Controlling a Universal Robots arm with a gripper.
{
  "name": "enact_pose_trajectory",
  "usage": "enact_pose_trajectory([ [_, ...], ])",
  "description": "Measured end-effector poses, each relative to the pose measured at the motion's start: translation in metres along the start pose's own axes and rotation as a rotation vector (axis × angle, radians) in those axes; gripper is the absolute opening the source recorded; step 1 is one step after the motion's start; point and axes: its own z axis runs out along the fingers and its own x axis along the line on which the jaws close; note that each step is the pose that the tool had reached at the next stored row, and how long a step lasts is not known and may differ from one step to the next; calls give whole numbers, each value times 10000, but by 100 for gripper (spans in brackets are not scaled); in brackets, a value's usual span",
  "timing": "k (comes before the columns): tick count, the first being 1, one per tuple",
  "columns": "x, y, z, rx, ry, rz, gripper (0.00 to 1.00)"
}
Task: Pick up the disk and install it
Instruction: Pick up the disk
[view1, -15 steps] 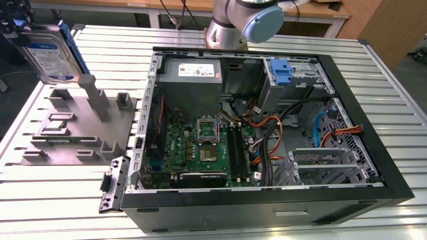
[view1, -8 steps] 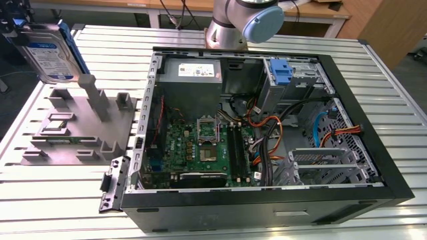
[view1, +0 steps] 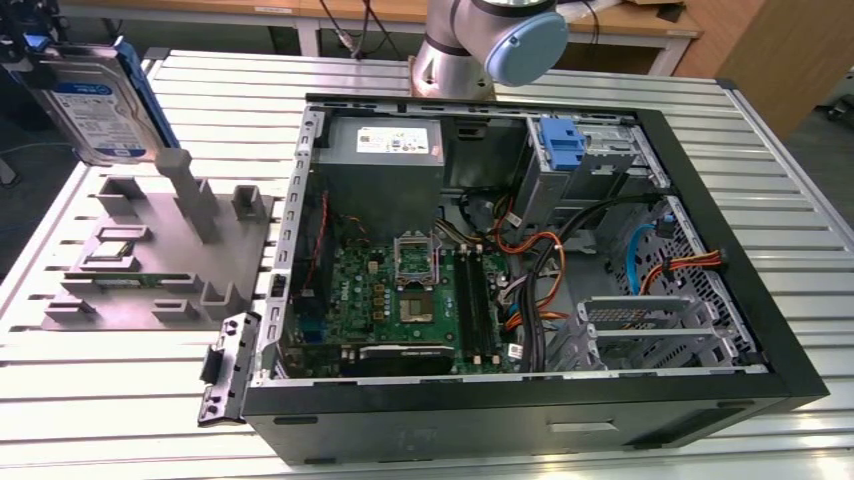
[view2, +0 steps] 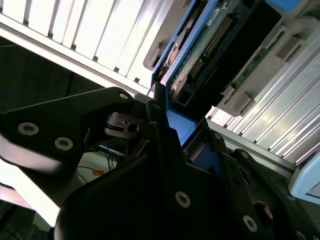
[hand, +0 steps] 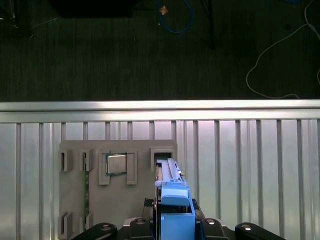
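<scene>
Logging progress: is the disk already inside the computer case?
No; in the exterior view the disk is held upright above the grey fixture, outside the open case.

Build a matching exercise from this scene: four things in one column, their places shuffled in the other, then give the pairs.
1 disk
2 grey fixture
3 green motherboard
4 blue latch

A flat inside the open case
B held in the gripper
C upright on a metal cage
D on the table beside the case

Pairs: 1-B, 2-D, 3-A, 4-C
</scene>
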Motion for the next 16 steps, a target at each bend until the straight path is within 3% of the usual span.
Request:
enact_pose_trajectory([
  [16,-3,1,-57,-2,0,0,36],
])
